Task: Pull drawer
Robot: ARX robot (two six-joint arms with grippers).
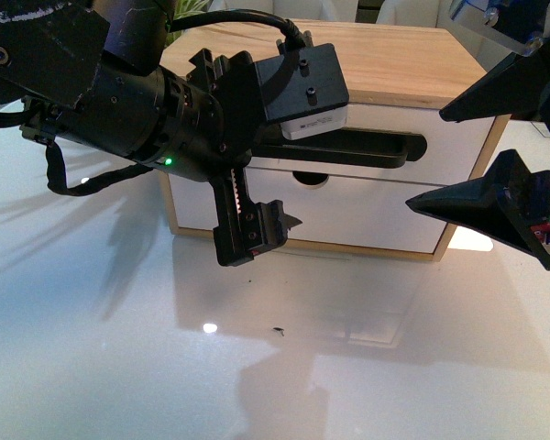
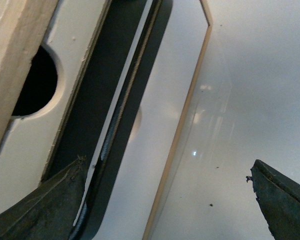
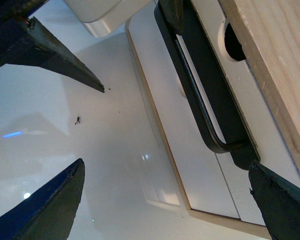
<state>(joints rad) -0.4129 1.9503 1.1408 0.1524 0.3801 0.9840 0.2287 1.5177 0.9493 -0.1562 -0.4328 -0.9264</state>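
Left gripper (image 2: 167, 167) and right gripper (image 1: 424, 160), both spread wide, face the drawer (image 1: 451, 128) in the wooden cabinet's (image 1: 394, 64) upper slot.
From the front, the left arm (image 1: 119, 101) hides the drawer's left half; one left finger (image 2: 40, 210) sits beside the black handle (image 1: 371, 147), contact unclear.

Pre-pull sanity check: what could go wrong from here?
1. The left gripper is open, and the left wrist view shows the handle close to one finger, not centred; closing may clip or miss it.
2. The right gripper hangs open in front of the drawer, possibly in its path.
3. Nothing visibly holds the cabinet on the glossy table; it may slide instead.
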